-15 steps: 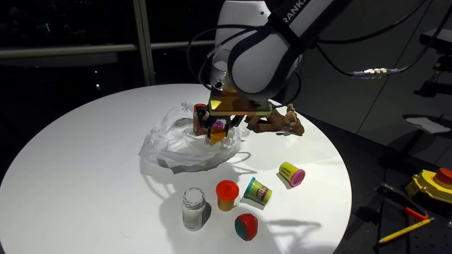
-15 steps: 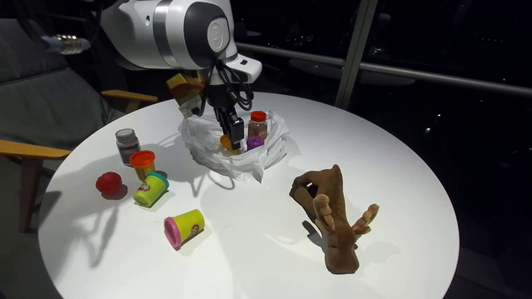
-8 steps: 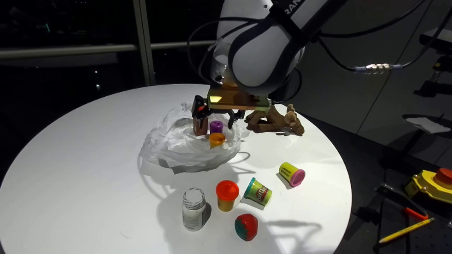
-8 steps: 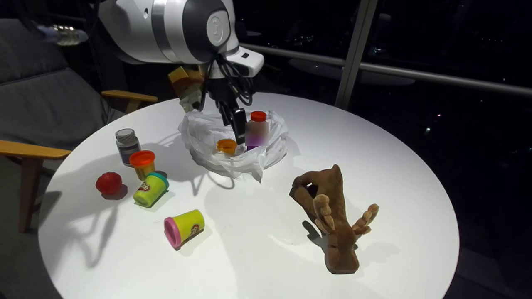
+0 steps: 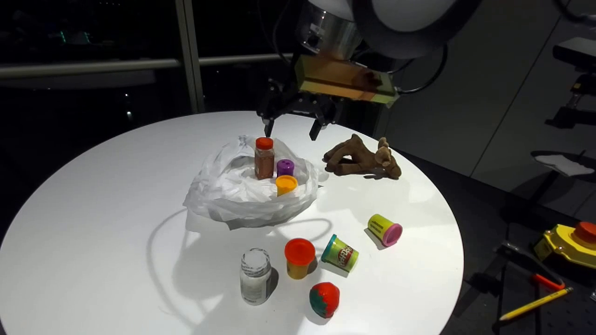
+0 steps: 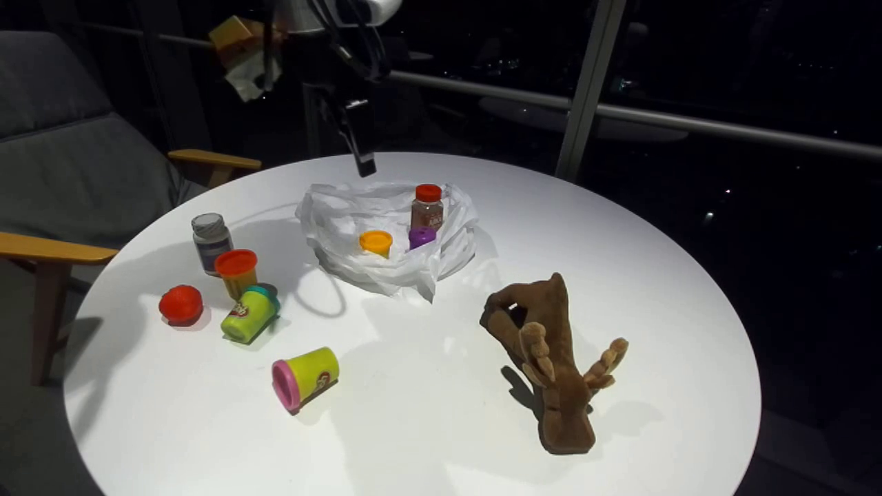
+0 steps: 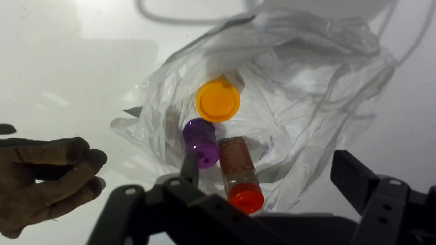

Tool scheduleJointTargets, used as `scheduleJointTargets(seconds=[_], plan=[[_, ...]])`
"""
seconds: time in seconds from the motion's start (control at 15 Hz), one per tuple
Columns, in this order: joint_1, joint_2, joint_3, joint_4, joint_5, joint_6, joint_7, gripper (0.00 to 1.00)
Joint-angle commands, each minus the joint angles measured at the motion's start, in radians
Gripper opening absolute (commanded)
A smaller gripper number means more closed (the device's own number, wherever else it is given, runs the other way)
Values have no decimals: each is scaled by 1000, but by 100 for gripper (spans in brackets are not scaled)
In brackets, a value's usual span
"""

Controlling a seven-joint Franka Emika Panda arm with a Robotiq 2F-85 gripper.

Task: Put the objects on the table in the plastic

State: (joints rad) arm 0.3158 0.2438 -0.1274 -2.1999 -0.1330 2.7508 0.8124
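Gripper [image 5: 292, 131]: jaws spread wide, hanging above the bag [image 5: 253, 214] and apart from it.
Bag: crumpled on the surface [image 5: 107, 209], mouth up, toward its far edge in both exterior views.
Orange can [image 5: 286, 183]: lid up in the bag, well below the jaws.
Purple jar [image 5: 285, 167]: in the bag, beside the orange can, below the gripper.
Spice jar [image 5: 264, 160]: upright in the bag; in the wrist view its red top shows between the jaws, lower down.
Toy [image 5: 368, 160]: outside the bag, near the surface's right edge in an exterior view.
Pink-lidded can [image 5: 384, 229]: on its side, toward that same edge.
Teal-lidded can [image 5: 340, 252]: on its side, just beside the upright red-lidded can [image 5: 299, 257].
Bottle [image 5: 255, 278] and strawberry [image 5: 325, 299]: toward the near edge there, well apart from the gripper.
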Motion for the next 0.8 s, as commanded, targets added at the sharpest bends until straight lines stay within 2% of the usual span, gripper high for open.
scheduleJointTargets(seconds=[0.0, 0.2, 0.33, 0.53, 0.73], plan=[[-11, -145, 100, -189, -8, -45, -47, 100], [-12, -194, 154, -293, -54, -68, 8, 100], [-21, -220, 188, -351, -58, -73, -4, 100], [-32, -246, 208, -410, -155, -42, -9, 100], [-53, -236, 233, -451, -142, -18, -133, 100]])
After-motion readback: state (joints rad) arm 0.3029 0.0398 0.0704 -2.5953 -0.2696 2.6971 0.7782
